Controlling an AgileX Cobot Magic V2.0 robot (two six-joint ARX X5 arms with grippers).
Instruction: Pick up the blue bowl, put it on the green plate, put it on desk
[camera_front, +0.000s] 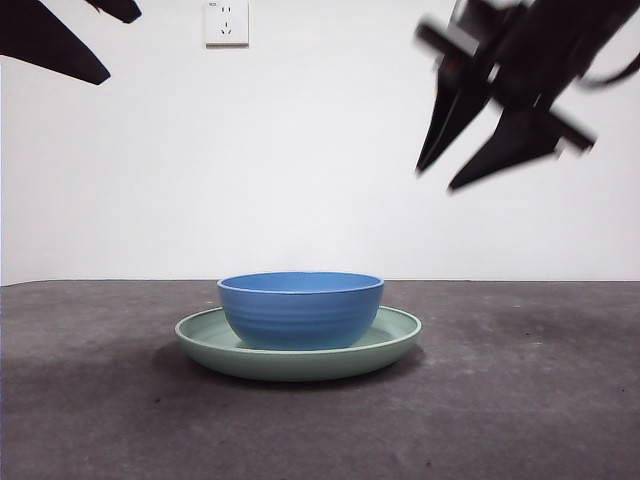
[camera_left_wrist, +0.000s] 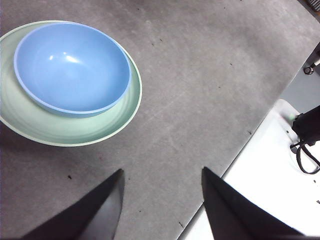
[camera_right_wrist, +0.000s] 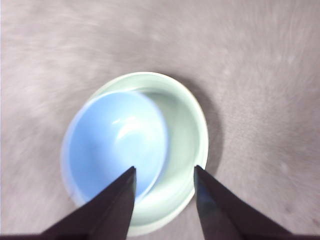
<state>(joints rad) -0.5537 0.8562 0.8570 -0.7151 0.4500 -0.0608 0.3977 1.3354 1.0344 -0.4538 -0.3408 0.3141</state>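
Bowl (camera_front: 300, 308) sits inside the green plate (camera_front: 395, 340) near the desk's (camera_front: 530, 400) middle, off-centre toward one rim. The right gripper (camera_front: 450, 165) hangs above, jaws apart and empty, likely drawing away from the bowl; the left gripper (camera_left_wrist: 162, 200) waits, spread, empty.

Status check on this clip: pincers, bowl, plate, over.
Right pincer open, high above the bowl. Left pincer open, waiting aside. Glossy round blue bowl sits in the shallow sage-green plate on the desk. Nothing obstructing.

Bowl (camera_front: 300, 310) sits on plate (camera_front: 298, 356), seemingly off-centre.
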